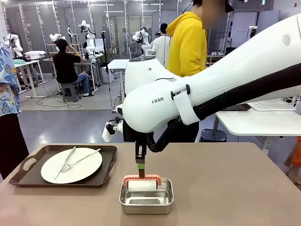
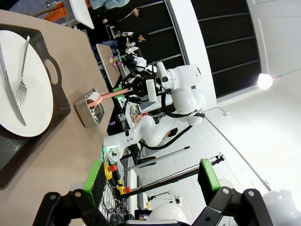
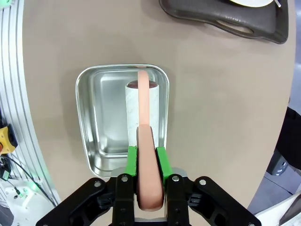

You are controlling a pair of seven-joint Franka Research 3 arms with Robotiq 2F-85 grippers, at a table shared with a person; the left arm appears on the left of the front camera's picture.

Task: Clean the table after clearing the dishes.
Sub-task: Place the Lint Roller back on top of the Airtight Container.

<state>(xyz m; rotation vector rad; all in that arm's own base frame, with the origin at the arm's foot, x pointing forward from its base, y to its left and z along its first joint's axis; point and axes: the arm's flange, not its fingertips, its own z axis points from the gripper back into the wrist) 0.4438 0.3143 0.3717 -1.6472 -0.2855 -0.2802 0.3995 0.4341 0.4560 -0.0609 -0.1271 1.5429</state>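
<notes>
Front view: bright, even light falls from ceiling strips (image 1: pixel 109 4) at twelve o'clock. Soft, short shadows lie under the tray (image 1: pixel 28 175) and pan (image 1: pixel 146 201), and focus is sharp all over.

Left wrist view: a lamp (image 2: pixel 265 81) flares at three o'clock against dark panels (image 2: pixel 225 42), and straight lines bow toward the edges.

Right wrist view: the pan's steel gives a soft glare, and the table (image 3: pixel 225 117) rim curves at nine o'clock.

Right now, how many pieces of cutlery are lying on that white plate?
2: a knife on the left part of the white plate, a fork just right of it. None seems hidden.
</notes>
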